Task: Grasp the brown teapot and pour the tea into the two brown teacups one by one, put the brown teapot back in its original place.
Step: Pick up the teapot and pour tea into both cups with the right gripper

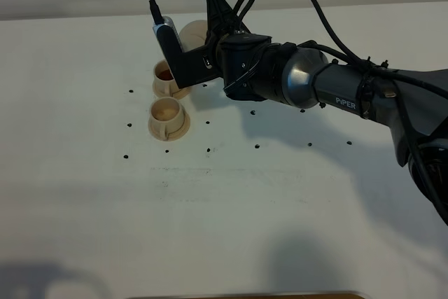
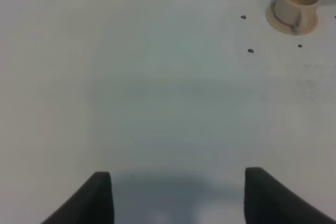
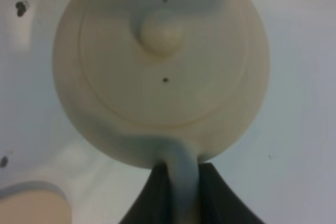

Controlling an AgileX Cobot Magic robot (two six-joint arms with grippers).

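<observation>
Right pincer (image 3: 184,174) is clamping the brown teapot (image 3: 160,66) by its loop handle (image 3: 182,153) near the desk's (image 1: 280,215) far edge, behind the two brown teacups (image 1: 166,113). Left pincer (image 2: 178,195) is hanging spread wide, holding nothing.

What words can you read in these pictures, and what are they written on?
"PiPER": in white on the right arm.
No writing shows on the teapot, the cups or the table.
</observation>
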